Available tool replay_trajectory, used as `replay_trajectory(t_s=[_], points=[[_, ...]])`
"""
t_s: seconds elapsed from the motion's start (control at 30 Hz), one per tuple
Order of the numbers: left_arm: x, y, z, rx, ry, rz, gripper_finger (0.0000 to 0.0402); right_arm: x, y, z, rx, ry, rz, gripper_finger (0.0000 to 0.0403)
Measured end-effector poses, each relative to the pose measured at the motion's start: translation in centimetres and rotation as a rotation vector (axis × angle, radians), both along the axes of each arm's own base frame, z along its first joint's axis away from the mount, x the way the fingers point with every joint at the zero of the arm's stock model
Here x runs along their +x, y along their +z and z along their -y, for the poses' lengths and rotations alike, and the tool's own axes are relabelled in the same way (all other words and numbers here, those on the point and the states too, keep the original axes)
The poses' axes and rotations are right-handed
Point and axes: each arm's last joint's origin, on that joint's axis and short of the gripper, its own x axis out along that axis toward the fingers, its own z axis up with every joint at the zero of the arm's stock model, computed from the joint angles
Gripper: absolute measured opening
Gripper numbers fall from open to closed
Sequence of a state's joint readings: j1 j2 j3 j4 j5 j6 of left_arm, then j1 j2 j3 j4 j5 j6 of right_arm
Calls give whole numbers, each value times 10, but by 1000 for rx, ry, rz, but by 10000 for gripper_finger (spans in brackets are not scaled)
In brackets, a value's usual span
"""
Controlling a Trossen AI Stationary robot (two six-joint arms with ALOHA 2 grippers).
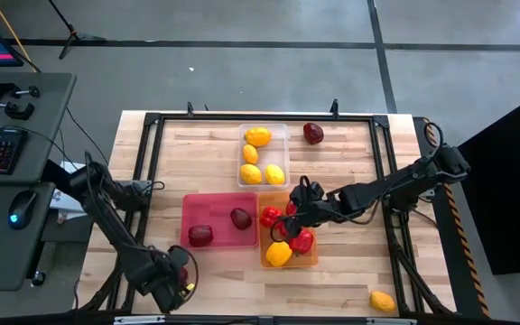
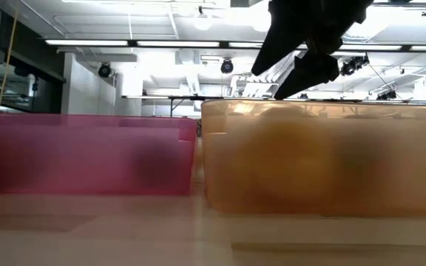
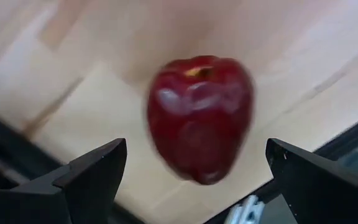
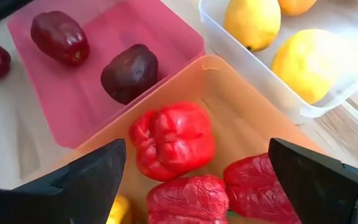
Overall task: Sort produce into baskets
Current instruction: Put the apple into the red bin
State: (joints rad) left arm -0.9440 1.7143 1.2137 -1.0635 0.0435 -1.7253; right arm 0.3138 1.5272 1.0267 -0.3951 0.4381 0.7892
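My left gripper (image 1: 177, 275) is open near the table's front left corner. Its fingers stand wide on either side of a dark maroon piece (image 3: 199, 118), which is seen against the wooden tabletop and touches neither finger. My right gripper (image 1: 294, 212) is open and empty above the orange bin (image 1: 307, 262), which holds four red peppers (image 4: 173, 140) and a yellow one (image 1: 279, 254). The pink bin (image 1: 215, 200) holds two maroon pieces (image 1: 240, 218). The clear bin (image 1: 281, 131) holds several yellow citrus pieces (image 1: 258, 136).
One maroon piece (image 1: 313, 134) lies on the table at the far side, right of the clear bin. A yellow-orange piece (image 1: 382, 301) lies near the front right corner. A black frame (image 1: 152, 144) runs around the table. In the low view, the pink bin (image 2: 80, 151) and the orange bin (image 2: 324, 159) stand side by side.
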Motion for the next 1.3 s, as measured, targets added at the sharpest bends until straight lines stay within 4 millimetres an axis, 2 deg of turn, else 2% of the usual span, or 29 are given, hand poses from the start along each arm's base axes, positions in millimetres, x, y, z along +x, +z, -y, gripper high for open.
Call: replay_trajectory(t_s=[0.3, 0.53, 0.7, 0.77, 0.87, 0.93, 1.03, 1.13, 1.2, 1.3], points=[[9, -28, 11, 40, -38, -15, 371, -3, -2, 1, -15, 4, -36, 383], [13, -40, 12, 50, -22, -27, 370, -4, -3, 1, -18, 5, -55, 383], [17, -42, 4, 40, 2, -74, 332, -5, -4, 1, -21, 5, -64, 383], [18, -33, 1, 21, -13, -51, 300, -6, -5, 2, -26, 6, -79, 383], [15, -8, -7, -6, -34, 47, 264, -8, -6, 2, -32, 7, -104, 383], [11, 15, -15, -19, -56, 140, 264, -9, -7, 2, -28, 2, -115, 383], [2, 56, -34, -18, -79, 367, 264, -10, -7, 3, -23, -9, -124, 383], [-1, 88, -63, 122, -23, 629, 278, -10, -7, 3, -25, -7, -126, 383], [2, 101, -84, 259, -2, 740, 294, -10, -7, 3, -21, -12, -126, 383], [19, 104, -114, 368, -39, 713, 304, -11, -8, 2, 2, -29, -130, 383]])
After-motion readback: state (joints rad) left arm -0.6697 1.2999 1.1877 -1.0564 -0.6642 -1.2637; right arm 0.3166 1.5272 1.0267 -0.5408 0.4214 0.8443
